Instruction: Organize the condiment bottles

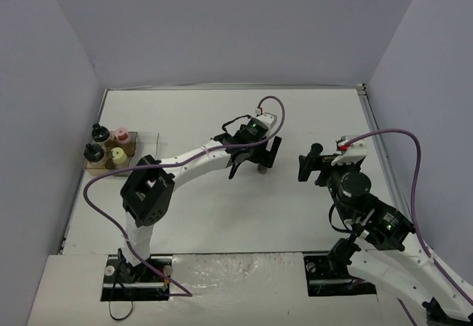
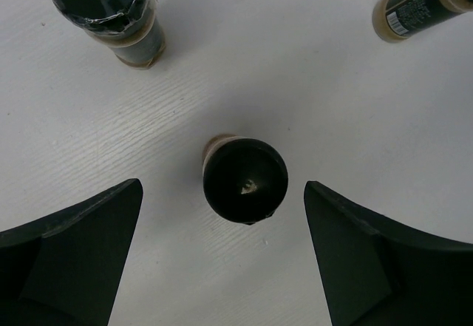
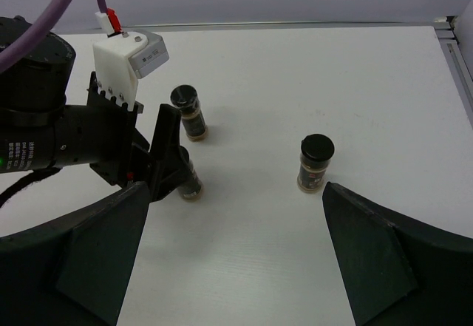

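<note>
Left gripper point(image 1: 255, 157): wide open, we see its jaws astride a black-capped jar point(image 2: 245, 180) mid-tabletop (no contact).
Right gripper point(image 3: 235, 193): wide open, empty.
Tray point(image 1: 144, 148): left edge, holds four jars point(image 1: 94, 151).

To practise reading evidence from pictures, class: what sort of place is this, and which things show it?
Probably a robotics lab test cell. A left arm and a right arm are mounted at the edge of a white table, plain walls box it in, and spice jars sit in a tray.
</note>
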### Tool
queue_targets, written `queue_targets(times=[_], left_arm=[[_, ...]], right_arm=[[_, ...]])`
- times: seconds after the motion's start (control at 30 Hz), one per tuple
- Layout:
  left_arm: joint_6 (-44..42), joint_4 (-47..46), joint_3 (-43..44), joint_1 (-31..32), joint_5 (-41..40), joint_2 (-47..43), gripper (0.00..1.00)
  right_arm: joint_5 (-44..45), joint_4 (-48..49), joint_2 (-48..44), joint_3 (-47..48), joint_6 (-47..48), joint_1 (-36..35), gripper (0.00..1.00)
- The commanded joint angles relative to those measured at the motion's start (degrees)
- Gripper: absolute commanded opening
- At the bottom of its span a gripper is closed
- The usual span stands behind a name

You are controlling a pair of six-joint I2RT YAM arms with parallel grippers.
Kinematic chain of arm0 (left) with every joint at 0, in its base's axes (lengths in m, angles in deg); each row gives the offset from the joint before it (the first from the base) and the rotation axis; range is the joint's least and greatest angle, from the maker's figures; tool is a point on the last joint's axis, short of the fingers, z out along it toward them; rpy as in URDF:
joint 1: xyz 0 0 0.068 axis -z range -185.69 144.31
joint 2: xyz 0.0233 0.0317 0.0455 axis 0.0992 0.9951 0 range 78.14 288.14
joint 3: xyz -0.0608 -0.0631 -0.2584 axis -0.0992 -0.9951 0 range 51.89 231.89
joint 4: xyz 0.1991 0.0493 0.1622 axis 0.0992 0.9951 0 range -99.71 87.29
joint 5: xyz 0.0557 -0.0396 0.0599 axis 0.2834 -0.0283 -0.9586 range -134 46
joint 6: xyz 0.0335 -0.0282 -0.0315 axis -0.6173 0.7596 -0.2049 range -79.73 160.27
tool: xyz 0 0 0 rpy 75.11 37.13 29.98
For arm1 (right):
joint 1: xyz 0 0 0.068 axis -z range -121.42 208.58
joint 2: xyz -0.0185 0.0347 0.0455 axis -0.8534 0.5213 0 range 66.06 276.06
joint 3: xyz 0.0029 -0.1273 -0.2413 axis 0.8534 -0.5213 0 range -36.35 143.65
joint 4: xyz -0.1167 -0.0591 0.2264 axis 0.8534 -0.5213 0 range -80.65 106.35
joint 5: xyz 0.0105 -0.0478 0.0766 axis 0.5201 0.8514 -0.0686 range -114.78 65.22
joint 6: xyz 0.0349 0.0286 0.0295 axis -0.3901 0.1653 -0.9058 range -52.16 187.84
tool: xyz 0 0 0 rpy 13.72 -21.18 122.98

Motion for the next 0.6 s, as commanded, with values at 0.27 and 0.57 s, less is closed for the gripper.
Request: queue_targets(times=[0.27,0.57], left_arm=[[0.3,-5.1,3.9,0.2,-3.8,1.8,0.64],[-0.6,-6.5,0.9,0.0,-5.2,-0.9,0.34]], right_arm=[[2.3,0.6,-2.0,1.9,-1.7,0.4,1.00],[2.3,0.1,-1.6,1.6,-2.1,0.4,1.00]])
